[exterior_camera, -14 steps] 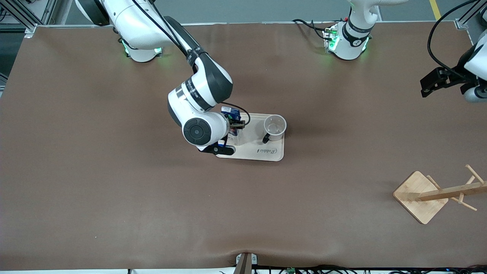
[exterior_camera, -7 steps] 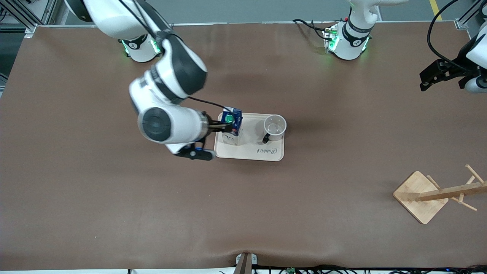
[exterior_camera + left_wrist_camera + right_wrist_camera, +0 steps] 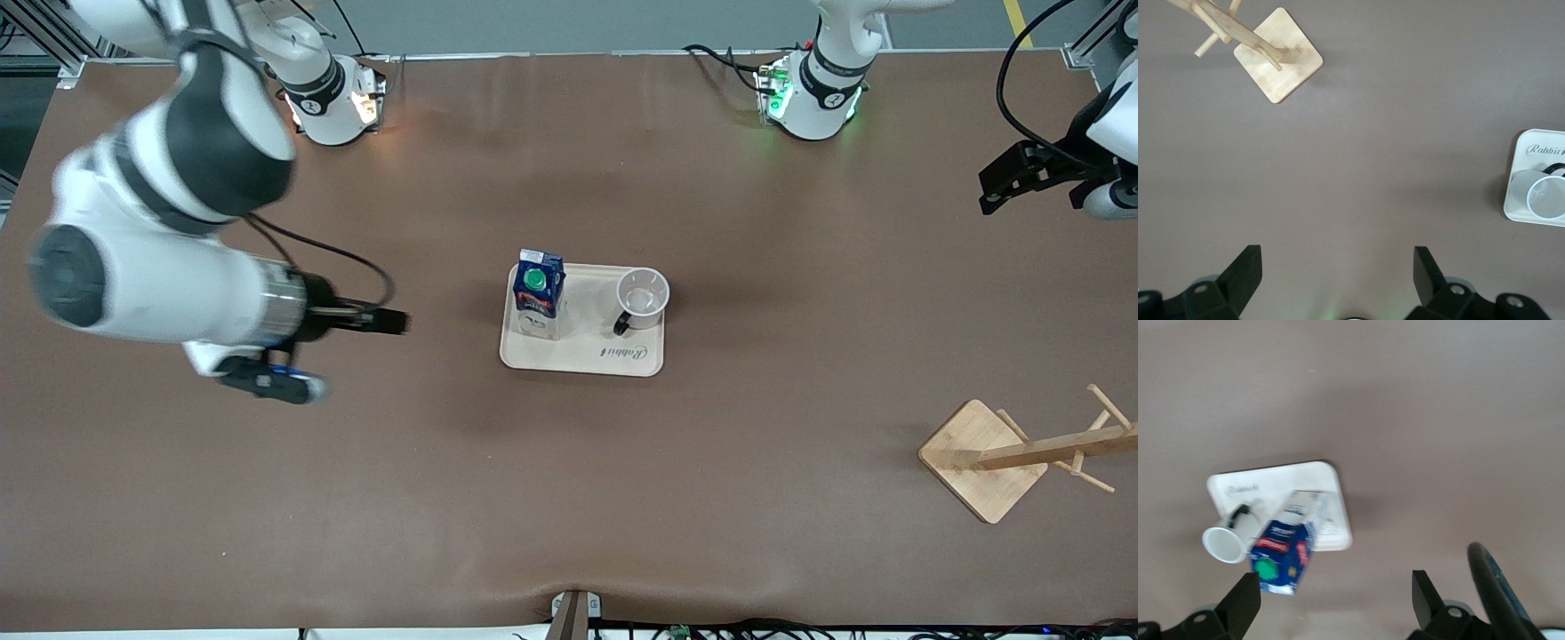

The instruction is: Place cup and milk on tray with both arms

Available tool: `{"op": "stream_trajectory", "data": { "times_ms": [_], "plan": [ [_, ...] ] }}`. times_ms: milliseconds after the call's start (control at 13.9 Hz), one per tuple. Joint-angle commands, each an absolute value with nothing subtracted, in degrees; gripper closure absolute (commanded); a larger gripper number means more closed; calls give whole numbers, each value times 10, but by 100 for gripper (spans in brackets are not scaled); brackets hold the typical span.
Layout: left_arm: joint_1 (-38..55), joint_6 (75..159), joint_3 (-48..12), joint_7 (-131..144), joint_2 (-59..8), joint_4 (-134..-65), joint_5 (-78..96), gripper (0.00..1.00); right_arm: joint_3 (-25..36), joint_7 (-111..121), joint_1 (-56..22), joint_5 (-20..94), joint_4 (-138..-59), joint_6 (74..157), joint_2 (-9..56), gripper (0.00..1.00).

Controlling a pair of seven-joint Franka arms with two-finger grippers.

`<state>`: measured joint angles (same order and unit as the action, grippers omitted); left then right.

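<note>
The cream tray (image 3: 582, 357) lies mid-table. The dark-blue milk (image 3: 539, 293) with its green cap stands upright on the tray's end toward the right arm. The white cup (image 3: 642, 298) stands on the other end. My right gripper (image 3: 391, 322) is open and empty, over bare table toward the right arm's end, well apart from the tray. Its wrist view (image 3: 1336, 600) shows the milk (image 3: 1285, 557), cup (image 3: 1228, 540) and tray (image 3: 1281, 483). My left gripper (image 3: 996, 191) waits open and empty over the left arm's end of the table. Its wrist view (image 3: 1336, 267) shows cup (image 3: 1546, 199) and tray (image 3: 1538, 150).
A wooden mug rack with a square base (image 3: 978, 458) stands toward the left arm's end, nearer the front camera than the tray. It also shows in the left wrist view (image 3: 1279, 63). Cables lie by the left arm's base (image 3: 813, 93).
My right gripper has let go of the milk, left it standing on the tray, and pulled back toward the right arm's end. The left arm has barely moved.
</note>
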<state>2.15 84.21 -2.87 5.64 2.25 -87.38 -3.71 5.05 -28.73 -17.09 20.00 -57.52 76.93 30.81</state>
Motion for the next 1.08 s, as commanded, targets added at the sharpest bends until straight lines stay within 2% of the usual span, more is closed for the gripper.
{"op": "stream_trajectory", "data": {
  "times_ms": [0,144,431,503,646,790,862,1005],
  "plan": [
    [18,854,-25,44,36,-903,-11,0,42,-272,-128,128,-584,723,259,0],
    [21,854,-29,47,38,-905,-11,0,39,-218,-124,28,-589,722,220,0],
    [19,853,-29,47,51,-911,-10,0,42,-20,-52,6,-621,696,199,0],
    [19,853,-29,47,54,-911,-10,0,42,-19,-35,1,-663,704,179,0],
    [20,854,-30,47,62,-922,-9,0,40,-13,14,3,-789,776,116,0],
    [21,856,-31,52,63,-923,-7,0,41,-21,13,-12,-874,805,77,0],
    [20,860,-33,54,63,-924,-7,0,40,-25,14,-30,-908,813,61,0],
    [20,881,-33,54,73,-940,-7,0,40,-26,29,-24,-911,821,60,0]
  ]
}}
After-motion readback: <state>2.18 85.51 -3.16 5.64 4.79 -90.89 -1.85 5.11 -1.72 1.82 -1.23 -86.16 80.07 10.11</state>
